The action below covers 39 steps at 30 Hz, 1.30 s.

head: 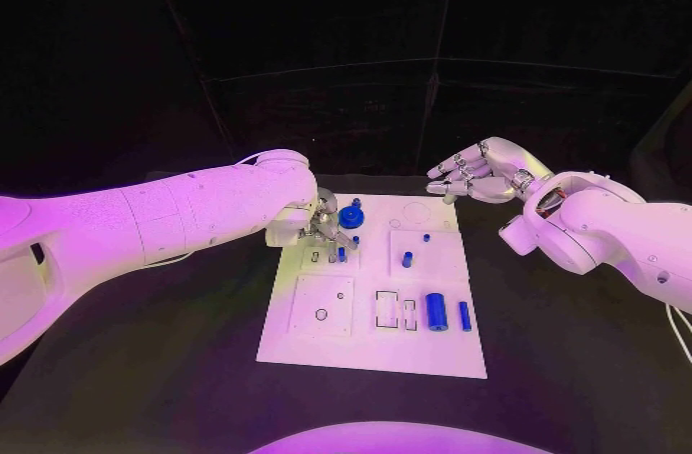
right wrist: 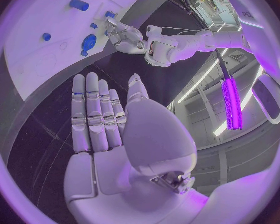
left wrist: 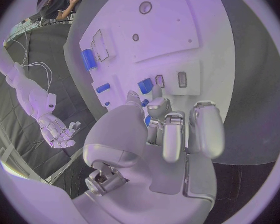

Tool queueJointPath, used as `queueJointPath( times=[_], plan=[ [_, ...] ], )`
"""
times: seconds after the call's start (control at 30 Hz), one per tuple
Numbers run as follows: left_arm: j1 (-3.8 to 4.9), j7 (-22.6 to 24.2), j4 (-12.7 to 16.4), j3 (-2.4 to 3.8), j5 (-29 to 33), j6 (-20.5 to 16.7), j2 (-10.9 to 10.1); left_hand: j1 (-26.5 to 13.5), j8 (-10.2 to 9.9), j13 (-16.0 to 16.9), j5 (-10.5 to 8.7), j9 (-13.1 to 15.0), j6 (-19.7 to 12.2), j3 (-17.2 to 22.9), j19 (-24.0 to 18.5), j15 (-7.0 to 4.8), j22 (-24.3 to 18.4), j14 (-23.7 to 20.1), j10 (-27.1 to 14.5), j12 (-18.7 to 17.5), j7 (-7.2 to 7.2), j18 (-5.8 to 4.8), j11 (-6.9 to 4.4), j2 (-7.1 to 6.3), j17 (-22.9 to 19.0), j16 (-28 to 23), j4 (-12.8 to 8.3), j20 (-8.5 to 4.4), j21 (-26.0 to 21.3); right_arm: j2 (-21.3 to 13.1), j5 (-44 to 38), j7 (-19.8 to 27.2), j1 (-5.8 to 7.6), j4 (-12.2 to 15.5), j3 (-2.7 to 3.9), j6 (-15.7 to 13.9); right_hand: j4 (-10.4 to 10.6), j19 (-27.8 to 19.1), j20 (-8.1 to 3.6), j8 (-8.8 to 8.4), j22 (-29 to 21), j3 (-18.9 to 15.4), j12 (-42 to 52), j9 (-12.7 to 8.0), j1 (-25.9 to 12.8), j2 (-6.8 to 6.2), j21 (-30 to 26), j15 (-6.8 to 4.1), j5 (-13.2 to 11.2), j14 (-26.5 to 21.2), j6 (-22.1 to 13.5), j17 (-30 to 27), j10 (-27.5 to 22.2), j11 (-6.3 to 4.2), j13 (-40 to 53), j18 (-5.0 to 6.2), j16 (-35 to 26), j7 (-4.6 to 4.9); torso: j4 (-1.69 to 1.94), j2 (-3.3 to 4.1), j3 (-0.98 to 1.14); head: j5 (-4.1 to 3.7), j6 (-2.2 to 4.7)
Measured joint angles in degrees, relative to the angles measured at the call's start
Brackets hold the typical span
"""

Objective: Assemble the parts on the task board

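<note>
White task board (head: pixel 433 349) lay flat at the middle of the black table (head: pixel 577 354), long side running away from the robot. Blue parts on it: a round knob-like part (head: pixel 352 217) at the far left area; a short peg (head: pixel 408 259) standing mid-board; a thick cylinder (head: pixel 436 309) and a slimmer cylinder (head: pixel 464 315) lying side by side at the near right, long axes pointing away from the robot.

Left hand (head: pixel 312 224): lowered over the far left corner of the board, fingers curled down together just beside the round part. In the left wrist view its fingertips (left wrist: pixel 157 103) sat against a small blue part (left wrist: pixel 145 85) near two slots; whether that piece was truly pinched or merely touched could not be told.

Right hand (head: pixel 480 174): raised off the far right corner of the board, palm flat, fingers straight and side by side, holding nothing.

Governing relation: the small part and the round knob lay directly under and beside the left hand, well apart from the right. Judged nearer arm for the coming move: left. The two lying cylinders sat toward the right arm's side.
</note>
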Motion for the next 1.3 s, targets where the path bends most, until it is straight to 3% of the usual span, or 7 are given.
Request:
queueJointPath(
  times=[0.53,1.03,1.2,1.3],
  plan=[
    [-0.25,0.24,-0.52,0.0,-0.04,0.19,0.62,1.81,0.37,-0.07,0.0,0.64,-0.41,0.63,0.0,0.0,-0.02,0.0,-0.22,0.0,-0.01,0.0,0.22,0.31,0.0,0.0,-0.63,0.0,0.23,0.45,-0.15,-0.59,0.0,-0.19,-0.01,0.02,-0.16,0.0,0.0,0.0,-0.3,-0.16,0.0,0.0,0.32,0.32,-0.52,0.22,0.47,-0.22,-0.39,-0.11,-0.42,0.41,-0.29,0.0,-0.48,0.39,-0.01,0.04,0.01,-0.1,-0.3],
    [-0.28,0.39,-0.54,0.0,-0.05,0.2,0.65,4.12,0.7,-0.21,0.0,1.33,-0.82,1.94,-0.17,0.0,-0.05,0.0,-0.21,0.0,0.0,0.0,0.21,0.66,0.0,0.0,-1.73,0.16,0.23,0.58,-0.67,-0.87,0.0,-0.25,-0.01,0.01,-0.32,0.0,0.0,0.0,-0.51,-0.32,0.0,0.0,0.74,0.74,-1.1,0.42,0.47,-0.42,-0.39,-0.11,-0.64,0.19,-0.46,0.0,-0.7,0.39,0.04,0.08,0.04,-0.27,-0.47],
    [-0.28,0.47,-0.53,0.0,-0.05,0.19,0.62,8.26,0.98,-0.34,0.0,1.75,-1.33,4.55,-0.2,0.0,-0.16,0.0,-0.21,0.0,-0.1,0.0,0.21,1.62,-0.01,0.0,-4.22,0.12,0.23,0.68,-0.75,-0.93,0.0,-0.35,-0.01,0.01,-0.32,0.0,0.0,0.0,-0.56,-0.32,0.0,0.0,0.74,0.74,-1.1,0.42,0.47,-0.42,-0.39,-0.14,-0.64,0.19,-0.52,0.0,-0.7,0.39,0.05,0.1,0.04,-0.28,-0.57],
    [-0.28,0.65,-0.5,0.01,-0.04,0.19,0.58,9.97,0.98,-0.65,-0.01,1.91,-1.33,5.87,-0.38,0.0,-0.27,0.0,-0.54,-0.38,-0.1,0.0,0.12,1.38,-0.01,0.0,-5.54,-0.03,0.23,0.78,-0.87,-0.95,0.0,-0.4,-0.01,0.0,-0.32,0.0,0.0,0.0,-0.61,-0.32,0.0,0.0,1.03,1.03,-1.1,0.42,0.67,-0.42,-0.39,-0.16,-0.63,0.19,-0.55,0.0,-0.7,0.39,0.05,0.1,0.04,-0.28,-0.67]
  ],
)
